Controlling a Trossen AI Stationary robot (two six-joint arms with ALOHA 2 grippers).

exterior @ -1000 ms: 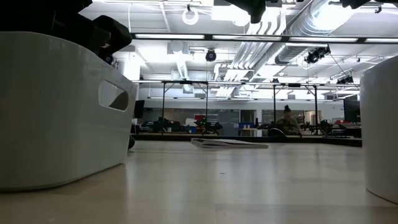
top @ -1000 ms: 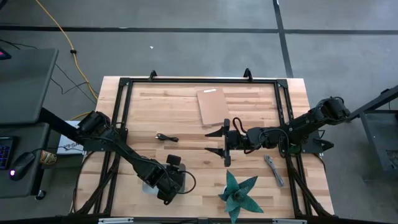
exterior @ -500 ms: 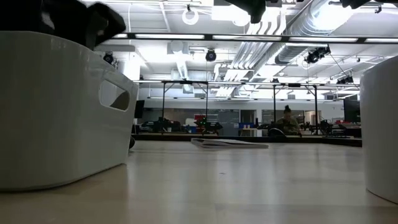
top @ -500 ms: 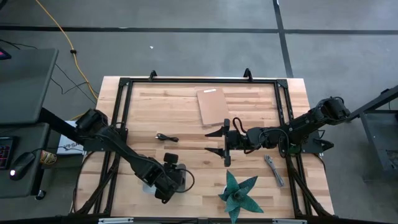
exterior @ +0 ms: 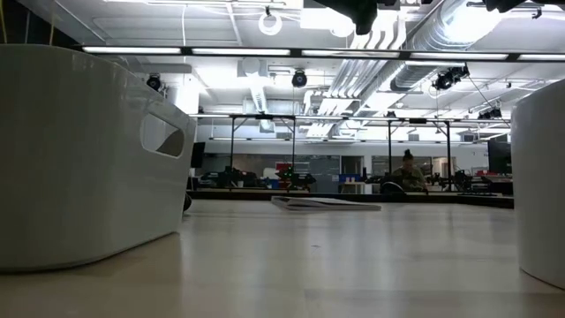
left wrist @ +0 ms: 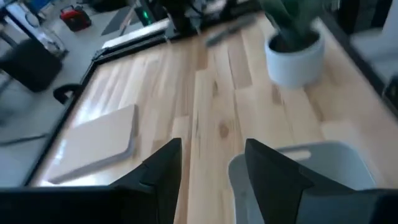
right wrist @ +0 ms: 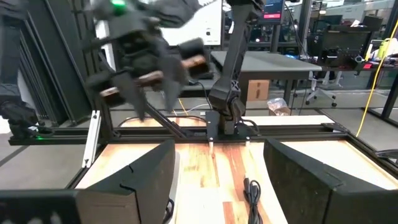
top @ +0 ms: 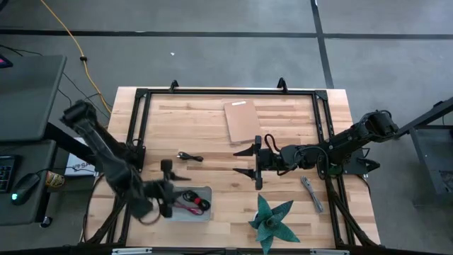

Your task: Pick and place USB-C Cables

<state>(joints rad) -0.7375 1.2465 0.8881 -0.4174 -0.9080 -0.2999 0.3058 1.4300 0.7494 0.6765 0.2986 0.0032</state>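
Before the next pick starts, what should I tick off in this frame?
1. Thin red cord lies inside the pale grey plastic bin: ok.
2. Left gripper at the bin's left edge, jaws open, holding nothing: ok.
3. Right gripper at mid-table, jaws open and empty: ok.
4. Short thin black cord lies free on the wooden table, nothing on it: ok.
5. Grey cord binned: not ok; it lies on the table, right of the teal potted plant.
6. Where the black-and-red cord is: in the bin.
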